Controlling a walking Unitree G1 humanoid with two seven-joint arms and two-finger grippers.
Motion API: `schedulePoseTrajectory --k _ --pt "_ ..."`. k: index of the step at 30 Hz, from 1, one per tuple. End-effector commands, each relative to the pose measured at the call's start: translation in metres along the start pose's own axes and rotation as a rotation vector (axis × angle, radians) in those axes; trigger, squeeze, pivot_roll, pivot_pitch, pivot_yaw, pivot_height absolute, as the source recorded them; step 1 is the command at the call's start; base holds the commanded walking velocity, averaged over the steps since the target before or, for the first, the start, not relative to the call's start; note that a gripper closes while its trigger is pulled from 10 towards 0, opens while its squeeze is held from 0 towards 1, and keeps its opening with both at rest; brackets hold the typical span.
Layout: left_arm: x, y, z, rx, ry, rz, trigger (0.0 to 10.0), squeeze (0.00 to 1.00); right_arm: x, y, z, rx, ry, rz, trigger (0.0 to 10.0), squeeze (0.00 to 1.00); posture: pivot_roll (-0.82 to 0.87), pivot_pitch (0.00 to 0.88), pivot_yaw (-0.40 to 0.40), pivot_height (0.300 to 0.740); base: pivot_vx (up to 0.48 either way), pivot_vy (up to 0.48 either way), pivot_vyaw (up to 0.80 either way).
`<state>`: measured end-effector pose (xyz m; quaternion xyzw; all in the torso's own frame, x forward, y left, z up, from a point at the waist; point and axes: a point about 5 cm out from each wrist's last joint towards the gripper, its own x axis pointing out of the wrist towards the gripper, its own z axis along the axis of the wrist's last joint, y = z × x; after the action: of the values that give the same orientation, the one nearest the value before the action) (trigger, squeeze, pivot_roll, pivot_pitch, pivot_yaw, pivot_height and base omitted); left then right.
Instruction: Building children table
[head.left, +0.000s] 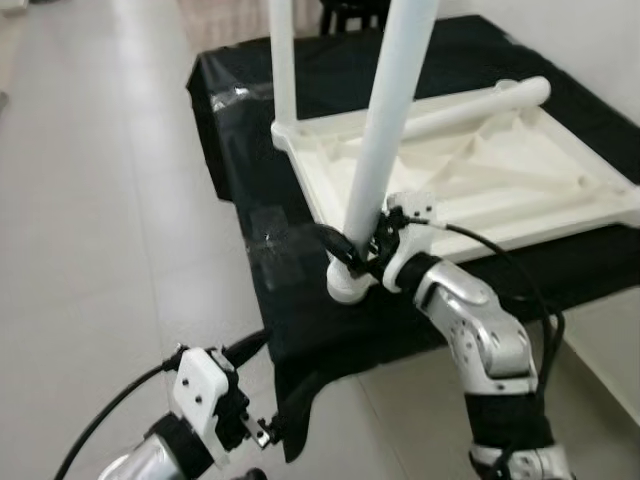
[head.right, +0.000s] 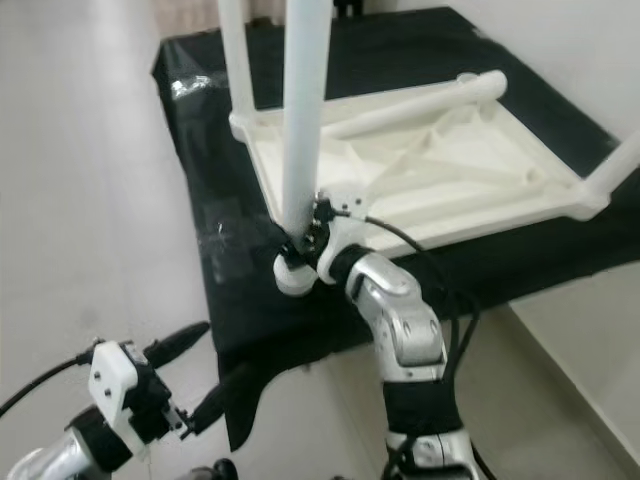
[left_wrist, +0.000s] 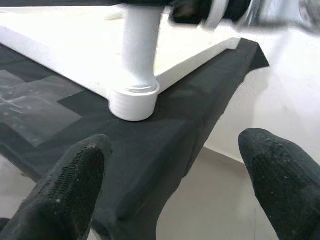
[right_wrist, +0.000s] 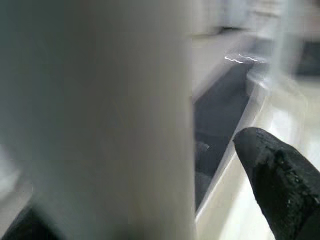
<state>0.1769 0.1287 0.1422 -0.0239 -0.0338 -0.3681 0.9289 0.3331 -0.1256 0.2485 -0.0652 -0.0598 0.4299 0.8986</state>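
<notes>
The right gripper is open around a white round plastic table leg low on its shaft, just above the ribbed collar where the leg meets the near corner of the upturned white plastic children's tabletop. In the right wrist view that leg crowds the lens as a blurred pale column, with one black fingertip beside it. The tabletop lies underside up, its ribbing showing, on a low surface draped in black cloth, and the near corner sits near the cloth's front edge. A second white leg stands upright at the tabletop corner further back, and a third white leg lies flat across the tabletop's far side. The left gripper hovers below and in front of the cloth's front edge, over the pale tiled floor, its two black fingers spread wide with nothing between them, pointed toward the near leg's collar.
</notes>
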Motion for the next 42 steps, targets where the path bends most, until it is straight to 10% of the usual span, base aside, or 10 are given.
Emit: schedulePoseTrajectory --k 1,11,12,24,28,31,32,34,36,42 --pt "-0.003 -0.001 -0.007 -0.009 0.027 0.011 10.0 0.0 -0.002 0.001 0.005 -0.067 -0.012 0.107 10.0 0.0 0.0 0.212 -0.032 0.74 0.0 0.0 0.0" --pt "-0.005 -0.005 -0.006 -0.009 0.026 0.015 10.0 0.0 0.012 -0.022 0.011 -0.114 0.069 0.376 10.0 0.0 0.02 0.224 -0.039 0.74 0.0 0.0 0.0" --pt "-0.006 -0.007 -0.006 -0.009 0.028 0.019 10.0 0.0 0.017 -0.029 0.01 -0.067 0.06 0.386 0.0 0.0 0.04 0.233 -0.042 0.74 0.0 0.0 0.0" --pt "-0.008 -0.009 -0.005 -0.008 0.034 0.018 10.0 0.0 0.005 -0.039 -0.016 0.005 0.088 0.368 0.0 0.0 0.03 0.249 -0.036 0.74 0.0 0.0 0.0" --pt "-0.01 -0.008 -0.006 -0.015 0.033 0.016 10.0 0.0 -0.003 -0.02 -0.061 0.075 0.185 0.022 0.0 0.0 -0.01 0.264 -0.048 0.74 0.0 0.0 0.0" --pt "-0.01 -0.008 -0.006 -0.015 0.033 0.016 10.0 0.0 -0.003 -0.02 -0.061 0.075 0.185 0.022 0.0 0.0 -0.01 0.264 -0.048 0.74 0.0 0.0 0.0" --pt "-0.011 -0.007 -0.006 -0.015 0.034 0.015 10.0 0.0 -0.005 -0.005 -0.079 0.126 0.236 -0.301 0.0 0.0 -0.01 0.268 -0.049 0.74 0.0 0.0 0.0" --pt "-0.011 -0.007 -0.006 -0.015 0.034 0.015 10.0 0.0 -0.005 -0.005 -0.079 0.126 0.236 -0.301 0.0 0.0 -0.01 0.268 -0.049 0.74 0.0 0.0 0.0" --pt "-0.009 -0.001 -0.006 -0.006 0.036 0.021 10.0 0.0 0.019 0.057 -0.088 0.24 0.236 -0.467 0.0 0.0 -0.02 0.247 -0.012 0.74 0.0 0.0 0.0" --pt "-0.002 0.003 -0.009 0.006 0.033 0.026 10.0 0.0 0.073 0.076 -0.064 0.235 0.13 -0.36 0.0 0.0 -0.02 0.22 -0.028 0.74 0.0 0.0 0.0"
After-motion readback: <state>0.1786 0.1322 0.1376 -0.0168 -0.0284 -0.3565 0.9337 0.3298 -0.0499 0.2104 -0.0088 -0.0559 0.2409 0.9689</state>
